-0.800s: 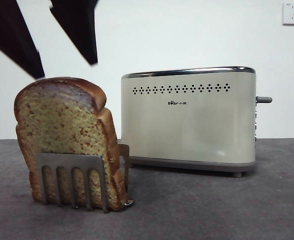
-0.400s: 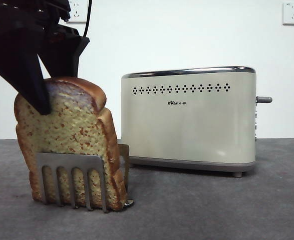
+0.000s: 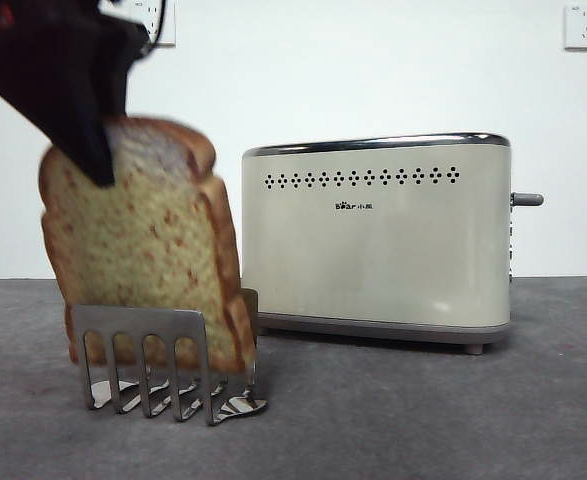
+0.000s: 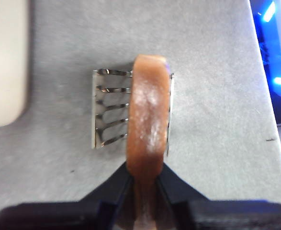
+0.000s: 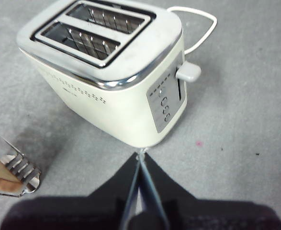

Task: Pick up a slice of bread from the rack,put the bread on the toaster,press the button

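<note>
**One slice of bread held over the rack**

One slice of bread hangs in the left end effector, whose two jaws are squeezed tight on its top crust. The slice's bottom edge sits just inside the rack but off its floor. The rack stands on the grey surface, just beside the toaster. The button sticks out from the toaster's narrow end. The right end effector hovers above the surface near that end, its jaws pressed together and holding nothing.
</note>
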{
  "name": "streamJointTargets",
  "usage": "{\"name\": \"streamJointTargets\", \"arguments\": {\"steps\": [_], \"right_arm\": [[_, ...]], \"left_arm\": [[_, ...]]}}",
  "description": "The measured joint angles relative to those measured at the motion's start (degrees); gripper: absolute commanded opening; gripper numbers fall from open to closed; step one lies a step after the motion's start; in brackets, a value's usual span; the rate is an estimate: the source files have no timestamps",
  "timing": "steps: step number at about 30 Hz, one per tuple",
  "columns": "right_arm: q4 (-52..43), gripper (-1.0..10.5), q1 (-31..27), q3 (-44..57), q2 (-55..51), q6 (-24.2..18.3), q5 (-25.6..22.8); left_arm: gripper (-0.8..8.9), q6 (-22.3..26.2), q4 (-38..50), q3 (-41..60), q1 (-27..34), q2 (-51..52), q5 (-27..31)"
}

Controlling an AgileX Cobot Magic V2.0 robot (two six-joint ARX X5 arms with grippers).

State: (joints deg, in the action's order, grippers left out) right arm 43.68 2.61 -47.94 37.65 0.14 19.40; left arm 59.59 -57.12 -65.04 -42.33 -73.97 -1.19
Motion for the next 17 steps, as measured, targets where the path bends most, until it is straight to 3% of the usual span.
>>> {"name": "streamJointTargets", "arguments": {"steps": [8, 14, 17], "right_arm": [[0.0, 0.0, 0.0, 0.0, 2.78, 0.0, 0.0], [0.0, 0.0, 0.0, 0.0, 2.78, 0.0, 0.0], [0.0, 0.0, 0.0, 0.0, 2.78, 0.0, 0.0]], "left_arm": [[-0.1, 1.88, -0.83, -1.95, 0.0, 8.59, 1.27], [-0.11, 5.49, -1.25, -15.43, 0.0, 8.26, 3.13], [-0.11, 7.93, -2.49, -24.9, -0.02, 4.35, 7.13]]}}
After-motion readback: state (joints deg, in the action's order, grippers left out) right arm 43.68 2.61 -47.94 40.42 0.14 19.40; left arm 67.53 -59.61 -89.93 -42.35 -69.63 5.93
